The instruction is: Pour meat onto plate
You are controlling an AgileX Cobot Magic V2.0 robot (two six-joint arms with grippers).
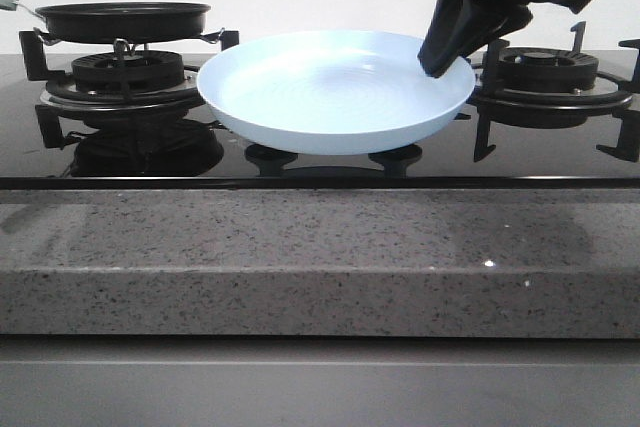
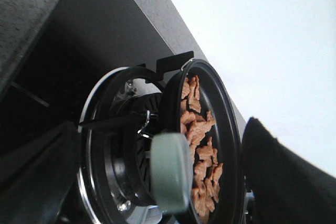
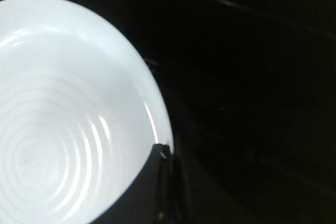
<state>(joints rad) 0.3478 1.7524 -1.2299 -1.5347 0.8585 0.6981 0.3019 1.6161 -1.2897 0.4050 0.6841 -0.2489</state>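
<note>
The pale blue-white plate [image 1: 335, 92] is empty and sits over the middle of the black hob, between the two burners. My right gripper [image 1: 440, 65] is shut on its right rim; in the right wrist view [image 3: 164, 153] a dark finger lies over the edge of the plate [image 3: 63, 129]. The meat [image 2: 202, 145], several reddish-brown pieces, lies in the black frying pan [image 1: 125, 19] on the left burner. My left gripper [image 2: 163, 182] is open, a finger on each side of the pan's pale green handle end [image 2: 170, 171], not touching it. It is outside the front view.
The left burner grate [image 1: 110, 72] is under the pan and the right burner grate [image 1: 550, 72] is behind my right arm. A grey speckled stone counter edge [image 1: 320, 257] runs across the front. A white wall stands behind the hob.
</note>
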